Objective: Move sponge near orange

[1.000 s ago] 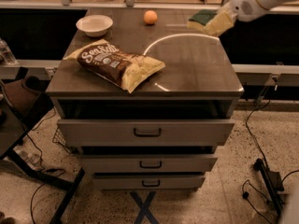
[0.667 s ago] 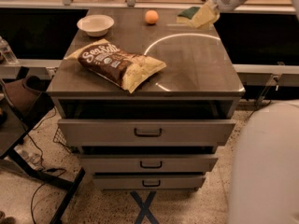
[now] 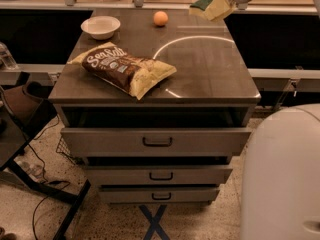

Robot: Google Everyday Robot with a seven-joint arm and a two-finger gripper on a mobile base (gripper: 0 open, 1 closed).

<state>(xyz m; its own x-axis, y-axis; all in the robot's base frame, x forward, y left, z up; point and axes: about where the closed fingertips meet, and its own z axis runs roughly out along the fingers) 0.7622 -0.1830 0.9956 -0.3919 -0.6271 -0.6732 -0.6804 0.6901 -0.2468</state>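
Note:
The sponge [image 3: 210, 7], pale yellow with a dark green top, hangs in the air above the back right of the cabinet top, tilted. My gripper [image 3: 227, 0] is shut on its right end, at the upper right of the camera view. The orange [image 3: 160, 18] sits on the cabinet top near the back edge, a good way left of the sponge and lower in the view.
A white bowl [image 3: 100, 26] stands at the back left. A large brown and yellow chip bag [image 3: 124, 68] lies front left of centre. The cabinet top [image 3: 210, 69] ends above several drawers; the top drawer [image 3: 156, 140] is pulled out. My white arm body [image 3: 282, 179] fills the lower right.
My gripper has carried the sponge left along the back of the cabinet top, toward the orange. My arm body has come into view at the lower right.

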